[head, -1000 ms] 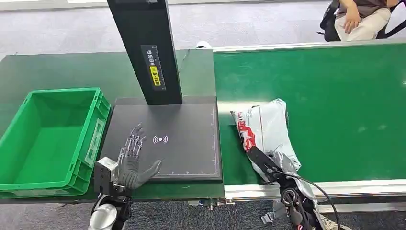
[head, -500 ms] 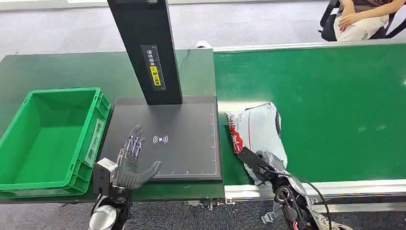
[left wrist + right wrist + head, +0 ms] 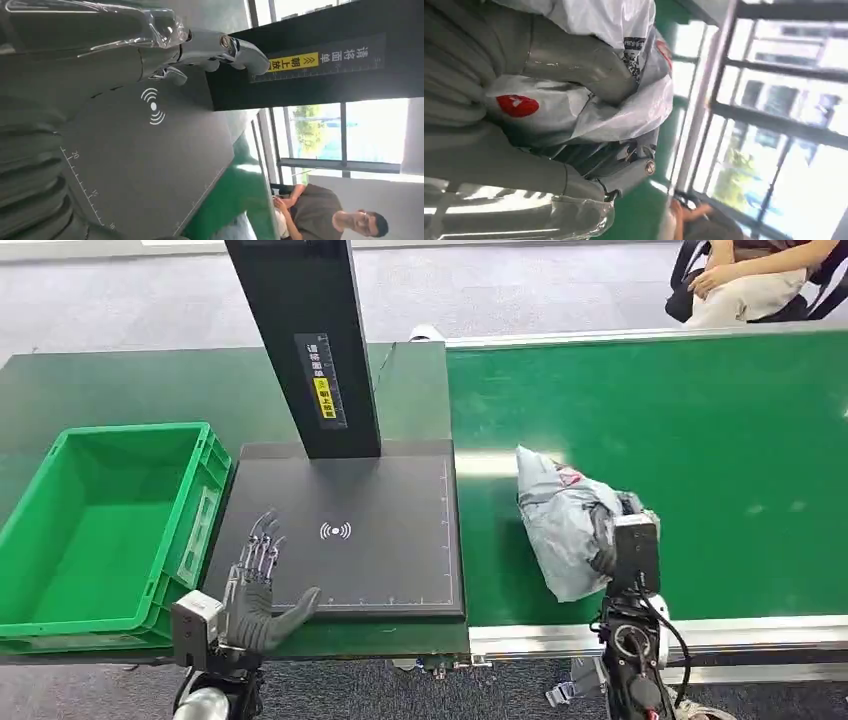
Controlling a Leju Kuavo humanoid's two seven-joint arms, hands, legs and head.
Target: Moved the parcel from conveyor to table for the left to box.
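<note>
The parcel [image 3: 565,520] — a crumpled grey plastic mailer with a red mark — is in my right robot hand [image 3: 612,536], above the green conveyor belt [image 3: 720,440] near its front edge and just beside the table's [image 3: 150,385] right edge. In the right wrist view my fingers [image 3: 589,70] are wrapped around the bag's wrinkled plastic, clamped on it. My left robot hand [image 3: 255,585] rests near the table's front edge, its fingers spread apart and holding nothing, lying over the front left corner of the black scanner pad [image 3: 380,500]. A dark upright post [image 3: 300,340] rises from the pad's back edge. The green box [image 3: 30,530] sits at the table's left edge, just beside the pad. A person [image 3: 745,275] sits beyond the conveyor's far right corner.
</note>
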